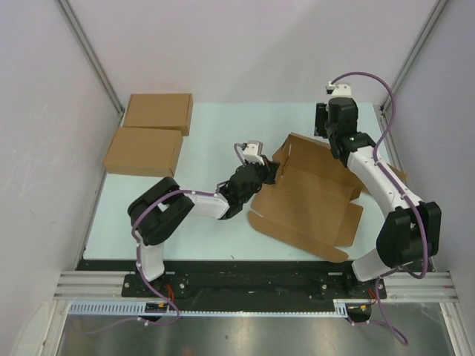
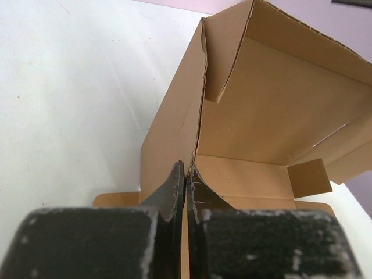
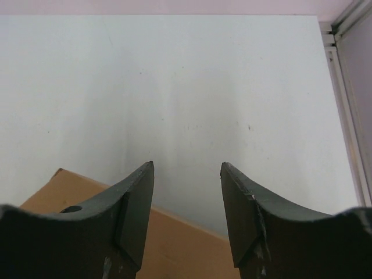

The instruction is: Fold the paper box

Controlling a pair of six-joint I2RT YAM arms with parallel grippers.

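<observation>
Seen from above, the paper box (image 1: 312,200) lies half-formed on the pale table (image 1: 208,126), right of centre. Its left and far walls are raised and its near flaps lie flat. The left gripper (image 1: 269,172) is at the box's left wall, and the right gripper (image 1: 332,127) hangs by its far edge. A far flat box (image 1: 157,113) and a near flat box (image 1: 143,150) rest at the far-left corner, well apart from the paper box.

In the left wrist view, the fingers (image 2: 168,192) are clenched on the upright wall, with cardboard pinched between them.

In the right wrist view, the jaws stand released over the table, with a cardboard edge showing below them.
</observation>
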